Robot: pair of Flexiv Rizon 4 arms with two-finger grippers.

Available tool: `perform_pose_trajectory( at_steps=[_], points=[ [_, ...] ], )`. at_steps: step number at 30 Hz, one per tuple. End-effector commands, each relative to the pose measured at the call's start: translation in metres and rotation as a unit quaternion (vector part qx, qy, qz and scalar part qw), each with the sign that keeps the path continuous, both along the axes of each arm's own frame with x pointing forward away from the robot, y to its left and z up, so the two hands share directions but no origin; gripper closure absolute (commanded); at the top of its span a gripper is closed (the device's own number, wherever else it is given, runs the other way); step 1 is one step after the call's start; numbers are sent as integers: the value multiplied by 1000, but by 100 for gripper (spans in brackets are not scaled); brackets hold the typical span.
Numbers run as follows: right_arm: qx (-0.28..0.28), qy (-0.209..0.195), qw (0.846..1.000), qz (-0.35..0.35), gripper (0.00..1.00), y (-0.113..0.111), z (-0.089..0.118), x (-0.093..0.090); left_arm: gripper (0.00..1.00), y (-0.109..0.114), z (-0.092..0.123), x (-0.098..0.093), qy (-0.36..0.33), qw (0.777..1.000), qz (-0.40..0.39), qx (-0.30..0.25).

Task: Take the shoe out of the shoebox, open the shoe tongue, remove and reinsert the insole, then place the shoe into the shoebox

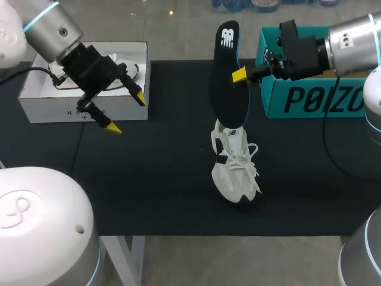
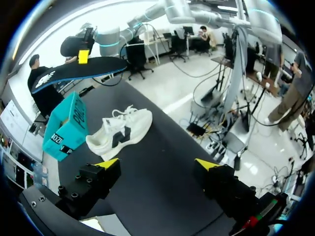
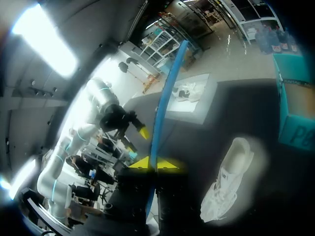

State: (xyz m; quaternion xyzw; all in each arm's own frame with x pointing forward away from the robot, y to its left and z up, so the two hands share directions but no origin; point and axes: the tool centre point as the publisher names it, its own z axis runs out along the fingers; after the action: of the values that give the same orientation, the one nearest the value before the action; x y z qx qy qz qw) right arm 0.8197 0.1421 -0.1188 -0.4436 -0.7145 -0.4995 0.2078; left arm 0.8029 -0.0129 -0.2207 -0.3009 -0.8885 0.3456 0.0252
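Head view: the insole (image 1: 229, 77) is clamped by the right gripper (image 1: 240, 75) above the shoe (image 1: 235, 170); the fingers of the left gripper (image 1: 126, 112) are held apart.

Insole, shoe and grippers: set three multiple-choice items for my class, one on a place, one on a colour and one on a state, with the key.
1. Where is the white shoe?
A. Held up in the air
B. On the black mat
C. On the floor

2. What colour is the face of the insole that shows in the head view?
A. Black
B. White
C. Red

3. What state is the left gripper in?
A. Shut on the insole
B. Shut on the shoe
C. Open, holding nothing

Key:
1 B: the shoe rests on the mat, in front of the teal shoebox.
2 A: the face is black, with a blue edge.
3 C: its fingers are spread with nothing between them; the right gripper is the one shut on the insole.
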Motion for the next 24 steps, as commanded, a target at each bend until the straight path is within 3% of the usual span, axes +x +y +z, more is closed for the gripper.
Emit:
perform_pose_trajectory(
  at_steps=[1,10,22,24],
  points=[
    [-1,0,1000,-1,100,1,0,0,0,9,-10,-9,-26,999,41,-12],
    [-1,0,1000,-1,100,1,0,0,0,7,-7,15,-28,996,80,6],
    [-1,0,1000,-1,100,1,0,0,0,7,-7,15,-28,996,80,6],
    [-8,5,1000,-4,100,-3,-5,10,0,7,-7,15,-28,996,80,6]
  ],
)
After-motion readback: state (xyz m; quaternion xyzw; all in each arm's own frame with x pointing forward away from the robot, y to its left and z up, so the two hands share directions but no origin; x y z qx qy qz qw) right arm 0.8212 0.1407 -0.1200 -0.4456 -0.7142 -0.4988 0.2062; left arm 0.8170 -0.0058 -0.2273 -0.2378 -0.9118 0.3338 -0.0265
